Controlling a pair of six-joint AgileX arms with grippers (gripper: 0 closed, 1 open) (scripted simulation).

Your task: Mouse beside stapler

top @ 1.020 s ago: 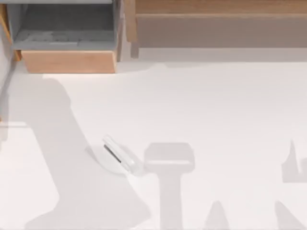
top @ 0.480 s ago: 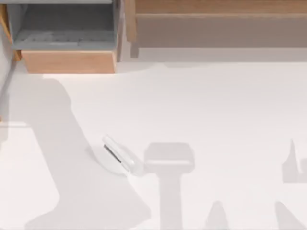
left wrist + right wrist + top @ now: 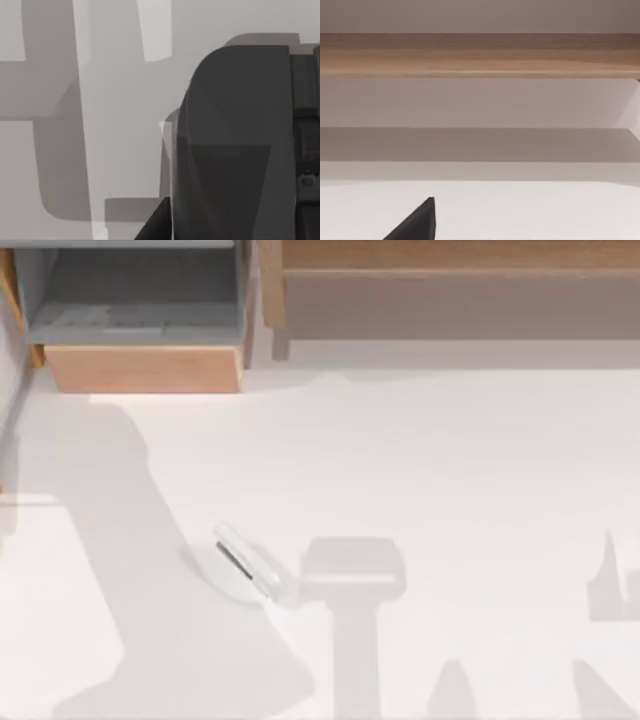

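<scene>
While the stapler (image 3: 248, 565) lies alone on the tabletop (image 3: 450, 460), no mouse sits beside it; my jaws' state I cannot tell.

A rendered office-like desk setting: a plain white table (image 3: 450, 460) carries a white stapler (image 3: 250, 568). Behind the stapler, at the table's far edge, stand an open wooden drawer unit (image 3: 140, 365) and a long wooden shelf (image 3: 450, 280)

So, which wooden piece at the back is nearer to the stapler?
The open wooden box with a grey inside, at back left. The stapler lies left of centre, while the long wooden shelf spans the right.
</scene>
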